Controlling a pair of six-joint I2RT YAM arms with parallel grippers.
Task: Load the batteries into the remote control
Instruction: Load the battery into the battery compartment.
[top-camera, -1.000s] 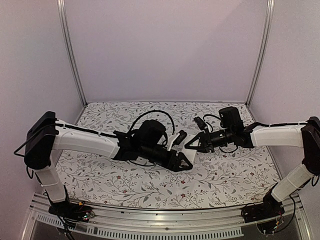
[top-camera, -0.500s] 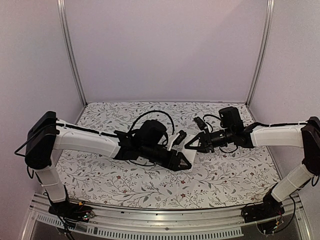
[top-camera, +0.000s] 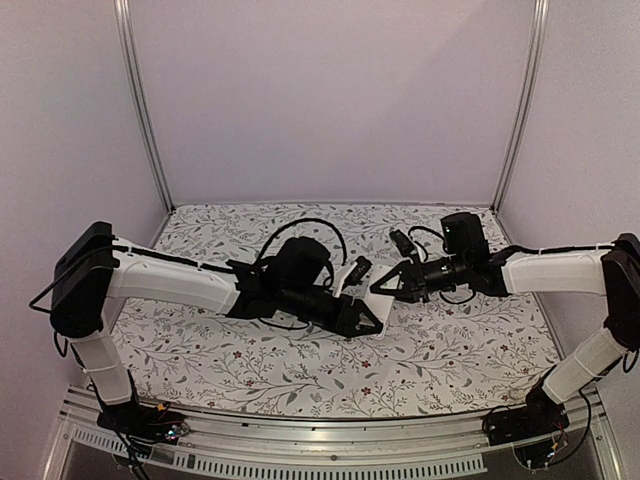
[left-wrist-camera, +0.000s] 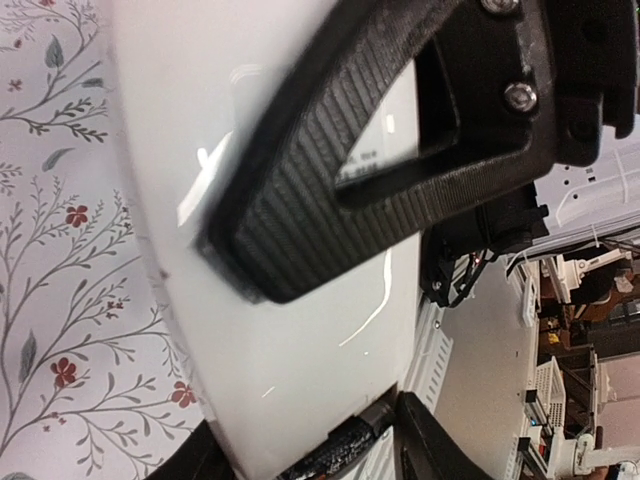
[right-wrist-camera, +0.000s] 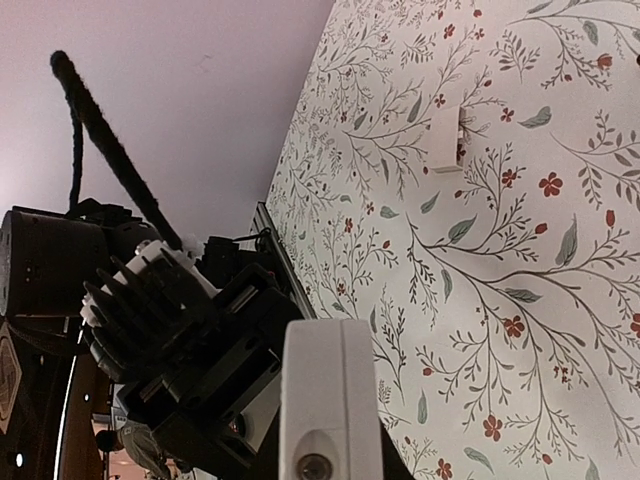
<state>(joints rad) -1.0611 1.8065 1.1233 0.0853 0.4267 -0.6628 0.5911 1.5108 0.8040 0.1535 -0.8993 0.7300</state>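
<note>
The white remote control (top-camera: 366, 296) is held above the floral mat between both arms. My right gripper (top-camera: 386, 287) is shut on its right end; in the right wrist view the remote (right-wrist-camera: 329, 390) shows end-on between that gripper's (right-wrist-camera: 330, 455) jaws. My left gripper (top-camera: 362, 318) has a jaw on each long edge of the remote (left-wrist-camera: 290, 330), pressed against it. A right finger (left-wrist-camera: 330, 190) crosses the remote's back. One dark battery (left-wrist-camera: 340, 452) lies in an open slot at the near end, between the left gripper's (left-wrist-camera: 315, 448) jaws.
A small plain white cover plate (right-wrist-camera: 447, 140) lies flat on the mat beyond the remote. The left arm's black wrist (right-wrist-camera: 170, 340) sits close beside the right gripper. Pale walls and metal posts enclose the floral table (top-camera: 250, 370).
My left jaws have narrowed onto the remote. Both grippers and the remote have hardly moved. The right gripper's hold is unchanged.
</note>
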